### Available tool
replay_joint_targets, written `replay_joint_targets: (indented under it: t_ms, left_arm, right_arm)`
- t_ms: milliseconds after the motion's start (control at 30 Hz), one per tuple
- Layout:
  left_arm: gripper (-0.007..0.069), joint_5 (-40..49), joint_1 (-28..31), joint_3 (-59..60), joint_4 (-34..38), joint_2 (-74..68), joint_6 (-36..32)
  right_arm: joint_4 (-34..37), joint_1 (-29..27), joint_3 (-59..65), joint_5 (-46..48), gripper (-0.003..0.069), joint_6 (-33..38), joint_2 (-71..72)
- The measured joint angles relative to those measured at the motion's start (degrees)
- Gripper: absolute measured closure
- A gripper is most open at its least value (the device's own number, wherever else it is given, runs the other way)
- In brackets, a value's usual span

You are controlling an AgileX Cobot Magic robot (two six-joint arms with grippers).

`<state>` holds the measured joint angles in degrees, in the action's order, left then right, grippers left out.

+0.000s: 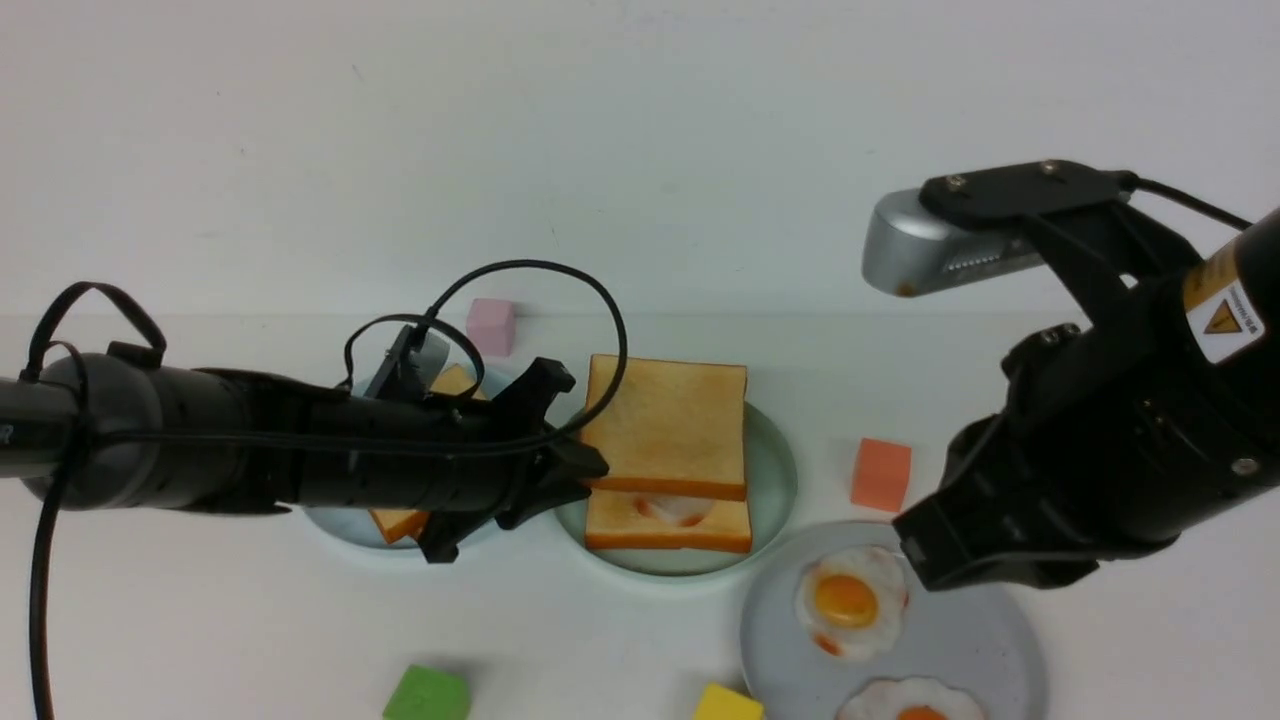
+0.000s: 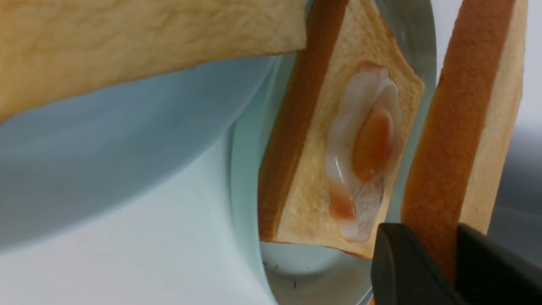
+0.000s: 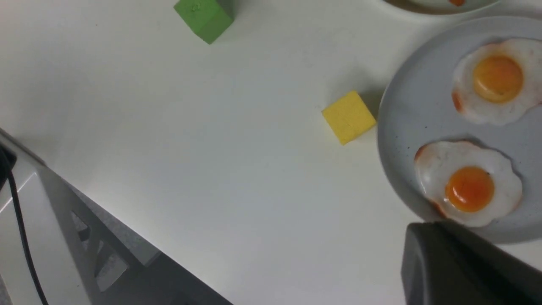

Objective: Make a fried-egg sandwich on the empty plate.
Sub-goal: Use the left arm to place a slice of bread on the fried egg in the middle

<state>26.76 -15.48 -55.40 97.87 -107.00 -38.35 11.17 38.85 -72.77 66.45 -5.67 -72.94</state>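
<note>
The mint-green empty plate (image 1: pixel 775 480) at the table's middle now carries a toast slice (image 1: pixel 668 528) with a fried egg (image 1: pixel 675 508) lying on it. A second toast slice (image 1: pixel 668 425) hangs tilted just above them, its left edge pinched in my left gripper (image 1: pixel 590 475). In the left wrist view the dark fingers (image 2: pixel 406 267) clamp that slice's crust (image 2: pixel 440 178), with a gap down to the egg (image 2: pixel 364 156) on the lower toast (image 2: pixel 305 203). My right gripper (image 1: pixel 915 555) hovers over the grey plate's far edge, shut and holding nothing.
A pale-blue plate (image 1: pixel 340 525) with more toast (image 1: pixel 400 522) lies under my left arm. At the near right, the grey plate (image 1: pixel 960 640) holds two fried eggs (image 3: pixel 497 80) (image 3: pixel 468 188). Loose cubes: pink (image 1: pixel 491 326), orange (image 1: pixel 881 474), green (image 1: pixel 427 694), yellow (image 1: pixel 727 704).
</note>
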Motion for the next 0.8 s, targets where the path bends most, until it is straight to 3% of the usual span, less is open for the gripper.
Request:
replay_joint_targets:
  t_ms: [800]
  left_arm:
    - [0.0488,1.55,0.00,-0.10,0.40,-5.04,0.02]
  right_arm:
    - [-1.36,0.00,0.00,0.25,0.0595,0.00,0.00]
